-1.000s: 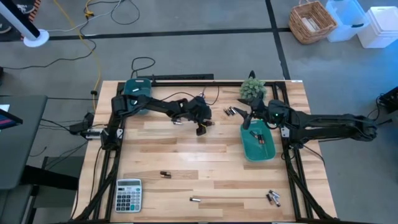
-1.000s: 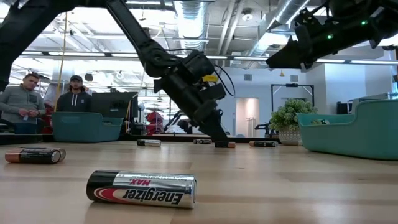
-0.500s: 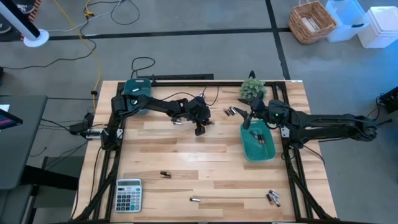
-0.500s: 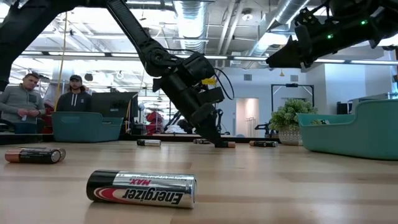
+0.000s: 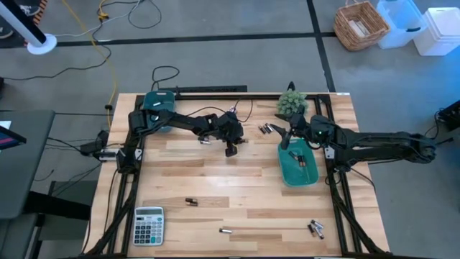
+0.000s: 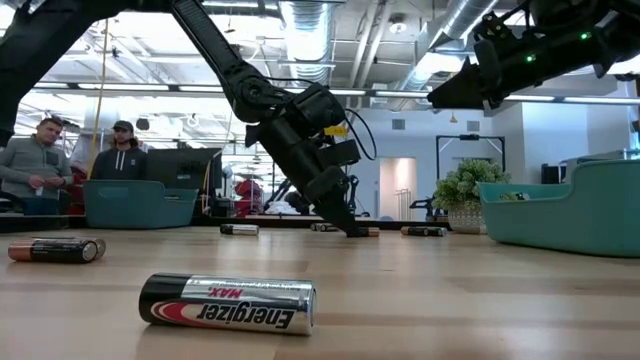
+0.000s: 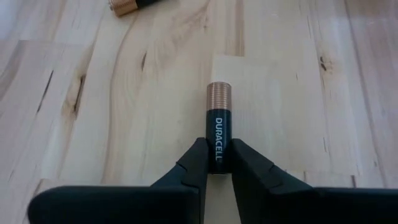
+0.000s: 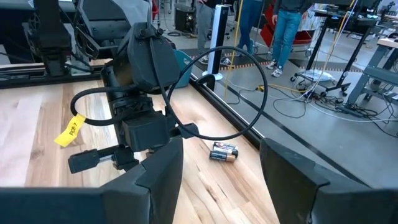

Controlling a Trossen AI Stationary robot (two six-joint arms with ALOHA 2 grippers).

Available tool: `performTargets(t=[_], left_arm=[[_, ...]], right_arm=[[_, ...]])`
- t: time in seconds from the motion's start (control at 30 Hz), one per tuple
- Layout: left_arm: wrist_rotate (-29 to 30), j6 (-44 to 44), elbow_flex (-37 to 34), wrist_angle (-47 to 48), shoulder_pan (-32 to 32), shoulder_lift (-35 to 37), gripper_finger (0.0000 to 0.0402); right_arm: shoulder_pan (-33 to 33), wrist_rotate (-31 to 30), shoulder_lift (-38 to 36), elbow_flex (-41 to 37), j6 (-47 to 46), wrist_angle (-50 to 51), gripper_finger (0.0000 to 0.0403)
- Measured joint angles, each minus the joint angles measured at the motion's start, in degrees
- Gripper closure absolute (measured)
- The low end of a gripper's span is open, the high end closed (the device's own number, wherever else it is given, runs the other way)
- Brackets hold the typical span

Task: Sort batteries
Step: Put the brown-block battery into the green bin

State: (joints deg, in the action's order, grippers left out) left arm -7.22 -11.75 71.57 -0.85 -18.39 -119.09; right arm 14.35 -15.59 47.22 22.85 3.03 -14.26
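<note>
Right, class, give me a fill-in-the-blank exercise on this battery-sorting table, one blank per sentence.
1. The left gripper pinches a black and copper cylindrical battery marked ____.
2. The right gripper hovers with its fingers ____.
3. The grey calculator with white keys lies on the ____ table.
4. The nearest silver and black battery reads ____.

Missing words: Duracell; open; wooden; Energizer

Grey calculator [image 5: 149, 225], small plant [image 5: 291, 103] (far edge), wicker basket [image 5: 361, 25].
</note>
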Motion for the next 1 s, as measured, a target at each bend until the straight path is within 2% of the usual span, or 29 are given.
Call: performTargets(t=[0.5, 0.63, 0.83, 1.0], left_arm=[[-1.9, -0.4, -0.1, -3.6, 1.3, 0.2, 0.0358], [-3.9, -0.2, -0.1, -4.6, 1.6, 1.8, 0.0358], [-13.6, -0.6, -0.1, -7.7, 2.1, 4.4, 0.0358], [-25.4, -3.5, -0.1, -9.0, 2.5, 4.8, 0.0358]], right_arm=[[-1.4, 0.0, 0.0, 0.0, 0.5, -5.6, 0.0175], [-1.6, 0.0, 0.0, 0.0, 0.9, -5.8, 0.0175], [-1.6, 0.0, -0.1, 0.0, 1.4, -6.1, 0.0175], [-1.6, 0.0, -0.1, 0.0, 1.5, -6.1, 0.0175]])
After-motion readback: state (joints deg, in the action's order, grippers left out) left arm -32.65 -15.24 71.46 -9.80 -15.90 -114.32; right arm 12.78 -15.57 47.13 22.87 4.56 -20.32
